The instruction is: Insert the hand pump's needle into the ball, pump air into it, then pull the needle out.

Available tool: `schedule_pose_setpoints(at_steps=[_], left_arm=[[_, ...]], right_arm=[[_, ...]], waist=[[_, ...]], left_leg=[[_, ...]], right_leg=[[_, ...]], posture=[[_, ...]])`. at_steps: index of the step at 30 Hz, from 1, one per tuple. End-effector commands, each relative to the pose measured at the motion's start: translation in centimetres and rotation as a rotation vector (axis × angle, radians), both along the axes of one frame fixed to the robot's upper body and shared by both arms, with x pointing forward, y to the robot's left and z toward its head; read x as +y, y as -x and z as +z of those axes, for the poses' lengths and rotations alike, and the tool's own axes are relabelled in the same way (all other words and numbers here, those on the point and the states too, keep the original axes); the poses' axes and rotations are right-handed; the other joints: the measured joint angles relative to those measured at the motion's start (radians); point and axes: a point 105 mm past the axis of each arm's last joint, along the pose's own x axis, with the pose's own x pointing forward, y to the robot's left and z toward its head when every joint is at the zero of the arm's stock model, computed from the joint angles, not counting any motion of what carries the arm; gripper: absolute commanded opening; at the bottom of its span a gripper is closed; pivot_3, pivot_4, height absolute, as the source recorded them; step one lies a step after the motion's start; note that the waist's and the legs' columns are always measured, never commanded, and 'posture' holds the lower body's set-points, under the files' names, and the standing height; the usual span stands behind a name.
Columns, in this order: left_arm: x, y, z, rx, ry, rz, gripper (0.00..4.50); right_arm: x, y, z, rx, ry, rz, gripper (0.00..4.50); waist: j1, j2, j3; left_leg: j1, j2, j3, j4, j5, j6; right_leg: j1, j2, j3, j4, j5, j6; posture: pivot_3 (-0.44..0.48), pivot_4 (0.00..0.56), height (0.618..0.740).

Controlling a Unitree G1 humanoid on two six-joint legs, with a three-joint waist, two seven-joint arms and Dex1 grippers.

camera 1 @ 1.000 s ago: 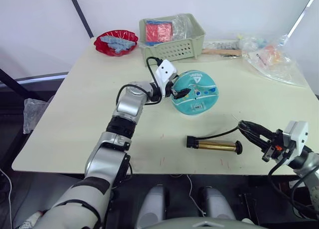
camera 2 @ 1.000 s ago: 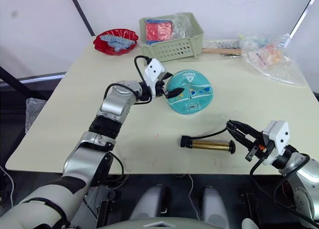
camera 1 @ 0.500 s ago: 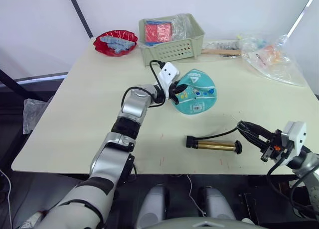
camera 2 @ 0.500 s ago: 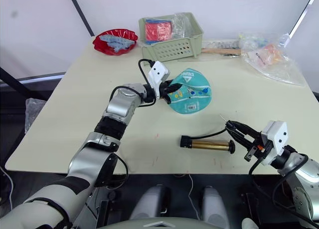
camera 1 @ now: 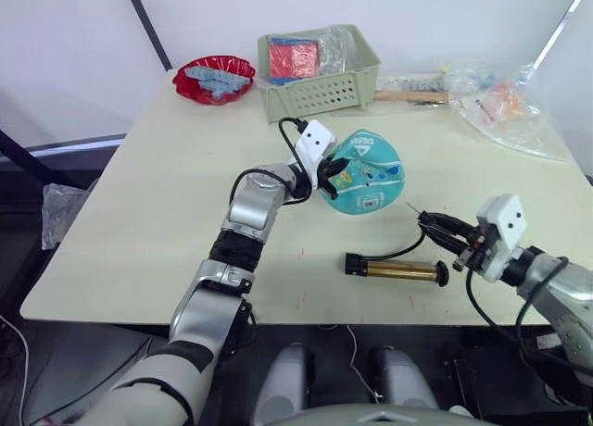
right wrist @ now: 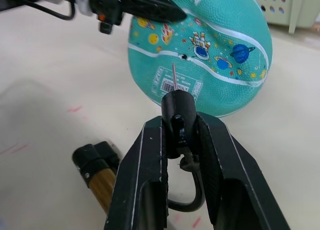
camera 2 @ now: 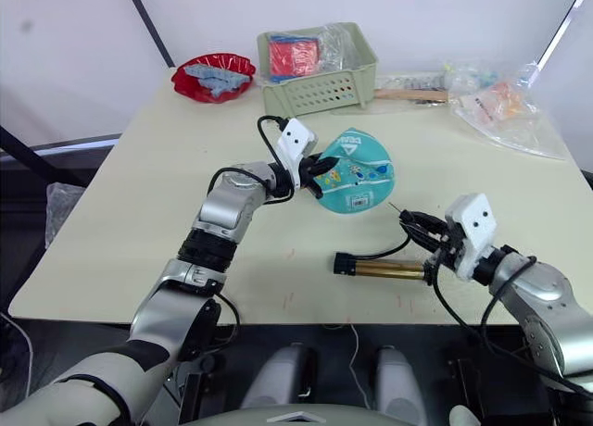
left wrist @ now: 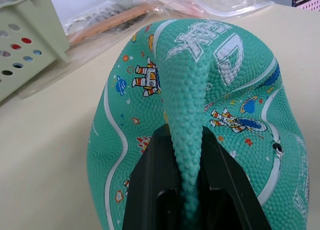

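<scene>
The teal ball (camera 1: 369, 174) lies soft and partly flat at the table's middle. My left gripper (camera 1: 326, 174) is shut on a raised fold of its skin, and the wrist view shows the fold (left wrist: 186, 140) pinched between the black fingers. My right gripper (right wrist: 179, 125) is shut on the black fitting of the needle (right wrist: 173, 77), which points at the ball's small valve hole (right wrist: 184, 56) from a short distance away. The gold hand pump (camera 1: 400, 270) lies on the table in front of the ball, and its black hose (camera 1: 398, 253) curves up to the right gripper (camera 1: 443, 230).
A green basket (camera 1: 320, 69) with packets stands behind the ball. A red bowl (camera 1: 215, 78) sits at the back left. Clear plastic bags (camera 1: 505, 102) and a wooden-handled tool (camera 1: 412, 95) lie at the back right. The pump lies near the table's front edge (camera 1: 306, 315).
My left gripper has shut on a fold of the ball. My right gripper has carried the needle up and leftward, close to the ball.
</scene>
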Motion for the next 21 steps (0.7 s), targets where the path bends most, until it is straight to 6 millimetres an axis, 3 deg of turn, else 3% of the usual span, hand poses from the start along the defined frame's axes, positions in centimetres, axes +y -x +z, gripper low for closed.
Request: schedule_pose_setpoints(at_steps=[1, 8, 21], left_arm=[[-0.9, 0.4, 1.2, -0.041, 0.020, -0.021, 0.02], [-1.7, 0.9, 0.7, -0.037, 0.009, -0.032, 0.02], [-2.4, 1.4, 0.3, -0.036, 0.007, -0.056, 0.02]], right_arm=[[1.3, -0.2, 1.4, 0.021, 0.018, 0.045, 0.31], [1.7, -2.5, 2.7, 0.161, 0.144, 0.043, 0.31], [3.1, -4.4, 4.1, 0.377, 0.308, 0.109, 0.31]], waist=[[0.000, 0.000, 0.000], [0.002, -0.001, 0.000], [0.000, 0.000, 0.000]], left_leg=[[0.000, 0.000, 0.000, 0.000, 0.000, 0.000], [-0.001, 0.000, -0.001, 0.000, 0.000, 0.000], [-0.002, -0.001, -0.004, 0.000, 0.000, 0.000]], right_leg=[[0.000, 0.000, 0.000, 0.000, 0.000, 0.000], [0.000, 0.000, 0.000, 0.000, 0.000, 0.000], [-0.001, -0.001, -0.002, 0.000, 0.000, 0.000]], posture=[[0.000, 0.150, 0.740], [0.000, 0.150, 0.740], [0.000, 0.150, 0.740]])
